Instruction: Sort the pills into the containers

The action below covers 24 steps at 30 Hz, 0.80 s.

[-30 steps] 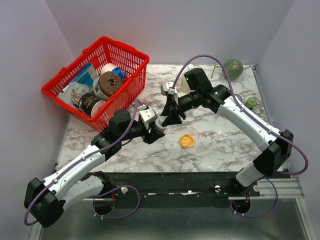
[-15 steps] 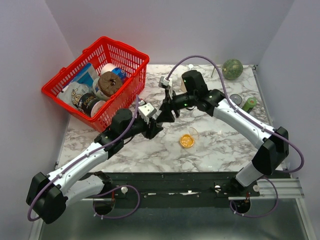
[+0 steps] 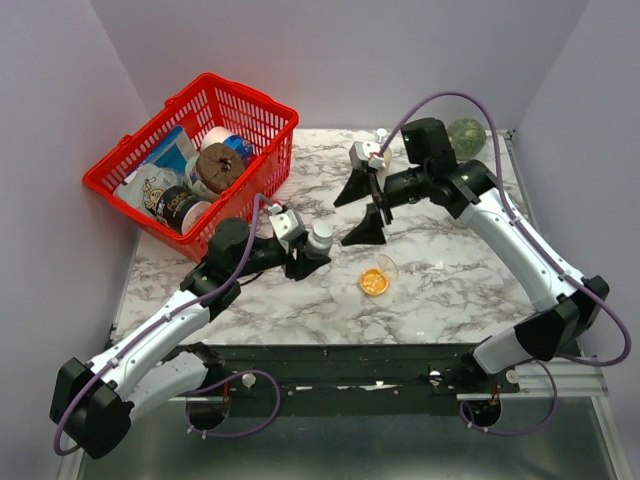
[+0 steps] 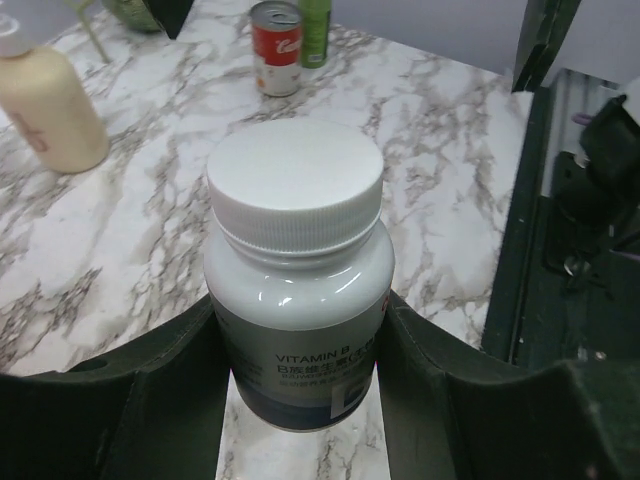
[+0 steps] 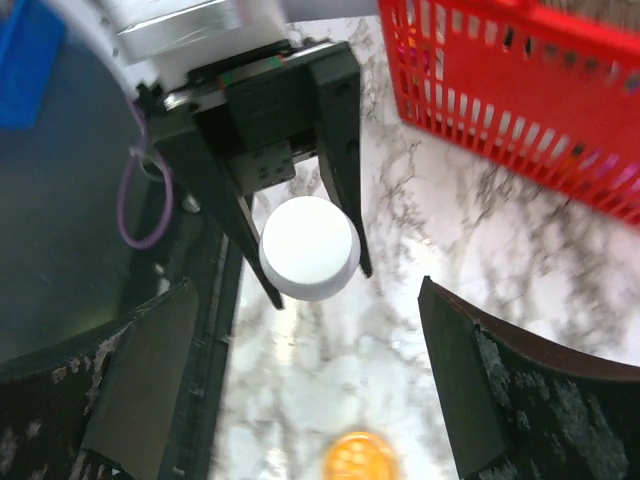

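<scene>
Right arm (image 3: 520, 240) has pulled back, away from the bottle (image 3: 320, 240), and the right jaws have sprung wide apart with nothing between them. They now hang over the middle of the table (image 3: 450, 290), with the tips pointing left toward the bottle, and there is a clear gap between the two. This arm is bent at the elbow and reaches in from the right side. The left arm (image 3: 170, 320) stretches low from the near left corner toward the middle. The left jaws are partly closed on the white bottle (image 4: 298, 290), one on each side of its body, well below the cap (image 4: 295, 180). The cap is still on. The bottle sticks out past the tips, and its cap faces the right arm (image 5: 310, 248). The orange pills (image 3: 374, 283) lie in a small clear dish (image 3: 387, 268) on the table, a little to the right of the bottle and nearer the front edge. A red basket (image 3: 255, 105) full of things sits at the far left. A red can (image 4: 276, 45) and a cream pump bottle (image 4: 50, 110) stand further back.
</scene>
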### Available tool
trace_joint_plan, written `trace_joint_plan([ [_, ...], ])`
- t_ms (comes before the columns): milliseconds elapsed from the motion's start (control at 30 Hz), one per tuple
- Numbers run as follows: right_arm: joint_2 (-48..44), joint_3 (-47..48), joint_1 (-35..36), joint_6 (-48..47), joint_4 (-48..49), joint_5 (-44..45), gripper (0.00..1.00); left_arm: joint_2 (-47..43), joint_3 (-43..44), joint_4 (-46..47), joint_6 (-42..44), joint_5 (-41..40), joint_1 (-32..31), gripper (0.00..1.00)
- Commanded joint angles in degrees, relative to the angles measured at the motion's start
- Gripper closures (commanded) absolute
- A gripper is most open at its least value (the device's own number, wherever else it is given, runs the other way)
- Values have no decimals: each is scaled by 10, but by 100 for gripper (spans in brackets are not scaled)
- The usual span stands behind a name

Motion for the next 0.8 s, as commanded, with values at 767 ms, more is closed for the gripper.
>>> trace_joint_plan([
  [767,92,144,80,-480,-447,-60,39,54,90,-104,57,266,5,100],
])
